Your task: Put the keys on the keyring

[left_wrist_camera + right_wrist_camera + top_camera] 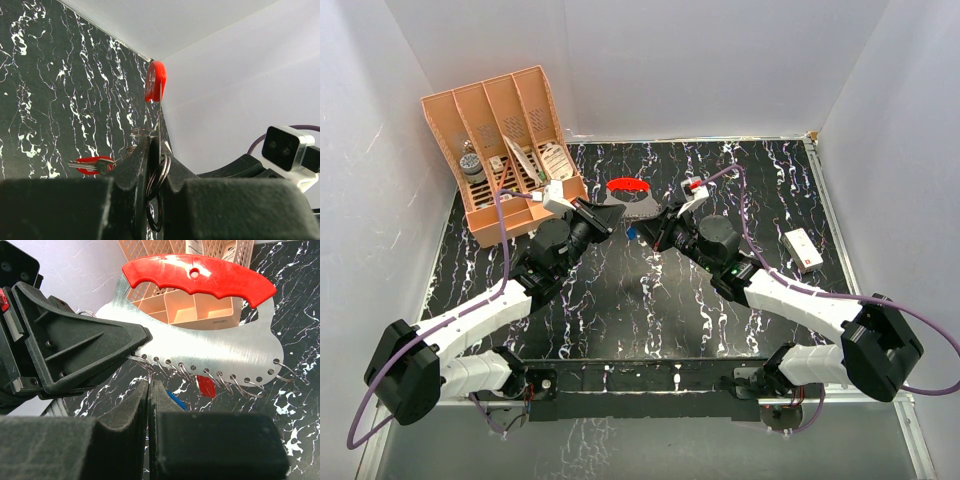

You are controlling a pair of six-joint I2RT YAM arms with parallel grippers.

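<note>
The keyring (pixel 638 207) is a flat steel plate (pixel 200 350) with a red grip along its top and a row of wire rings along its lower edge. It is held upright above the table's middle back. My left gripper (pixel 608 213) is shut on the plate's left corner; the plate's thin edge and two rings sit between its jaws (pixel 156 150). My right gripper (pixel 660 222) is shut, its tips (pixel 149 385) touching a ring under the plate; I cannot tell if it pinches it. The red key (pixel 206 386) lies on the table beyond the rings. The blue key (pixel 176 400) shows behind my right finger.
A peach slotted organiser (pixel 510 150) with small items stands at the back left, close behind the left arm. A small white box with a red patch (pixel 803 248) lies at the right. White walls enclose the black marbled table (pixel 620 320) on three sides.
</note>
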